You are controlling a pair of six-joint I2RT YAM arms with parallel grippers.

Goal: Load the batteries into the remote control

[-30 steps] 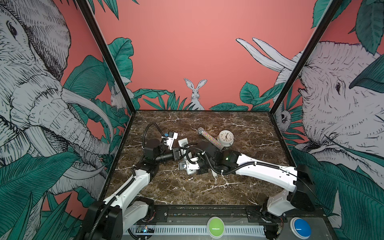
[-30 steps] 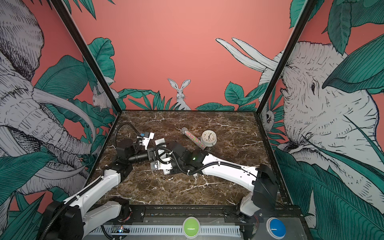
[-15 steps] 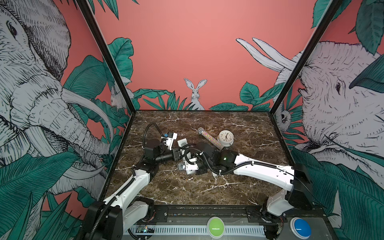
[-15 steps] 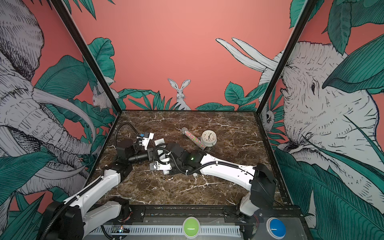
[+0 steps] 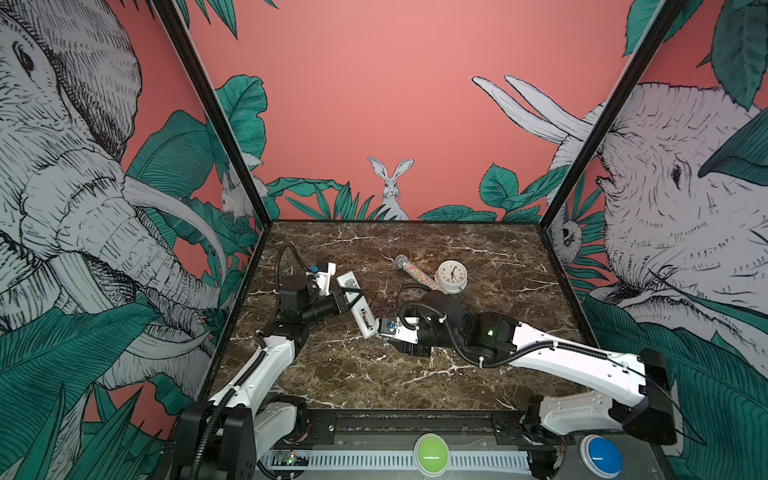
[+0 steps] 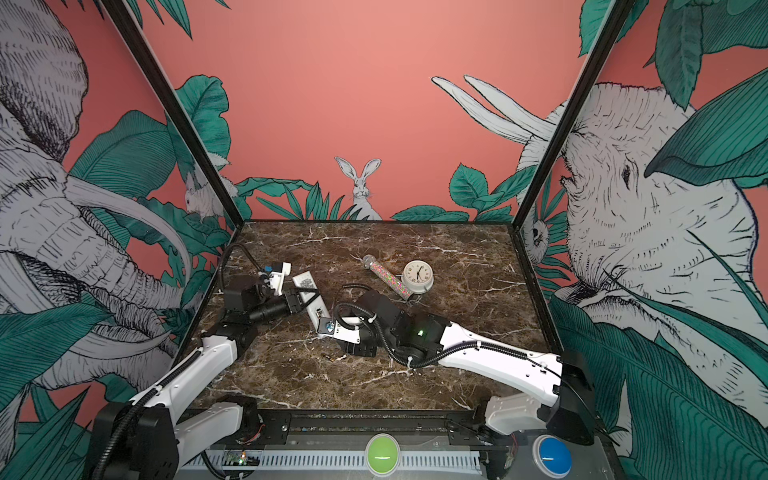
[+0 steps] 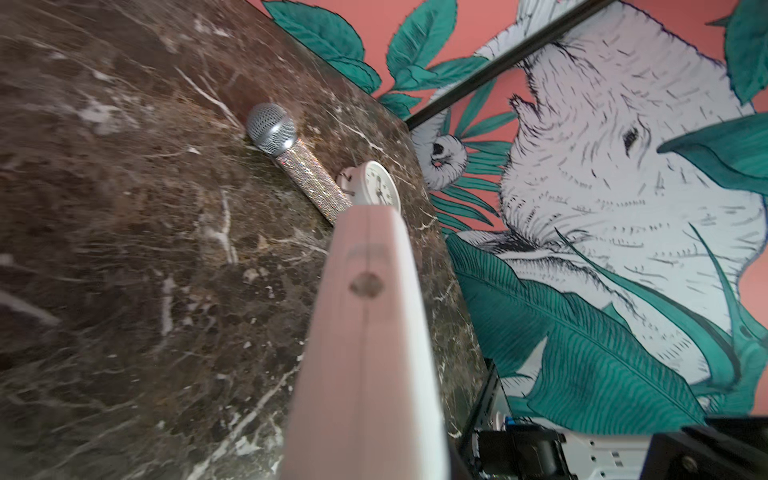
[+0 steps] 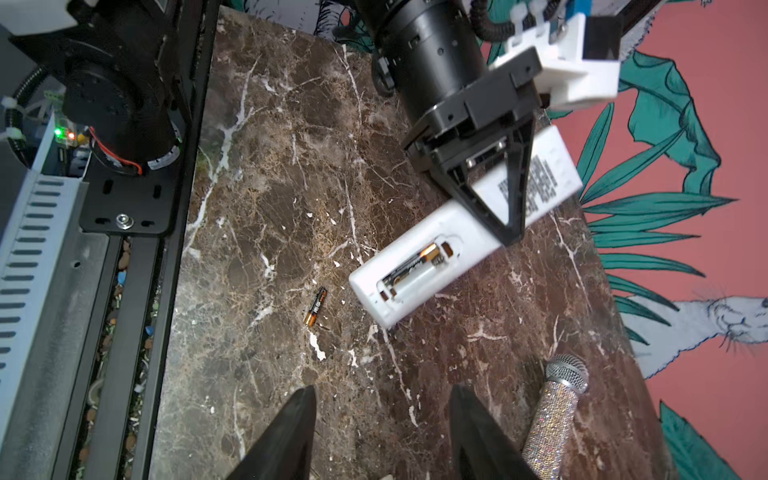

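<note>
My left gripper point(image 5: 351, 300) is shut on the remote control point(image 5: 358, 306), a slim white bar held above the table, back side up. In the right wrist view the remote control point(image 8: 419, 257) has its compartment open, with one battery point(image 8: 409, 266) lying in one slot and bare white plastic in the slot beside it. Another battery point(image 8: 316, 307) lies loose on the marble, and shows in both top views point(image 5: 368, 357) point(image 6: 328, 356). My right gripper point(image 8: 382, 388) is open with nothing in it, just short of the remote's near end and the loose battery.
A glittery microphone-shaped tube point(image 5: 415, 272) and a round white clock point(image 5: 451, 275) lie together at the back right of the marble table point(image 5: 415, 386). The black front rail point(image 8: 137, 291) runs well away from the loose battery.
My right gripper has opened and drawn back a little from the remote's near end. The left gripper and the remote have moved to the left and down a little.
</note>
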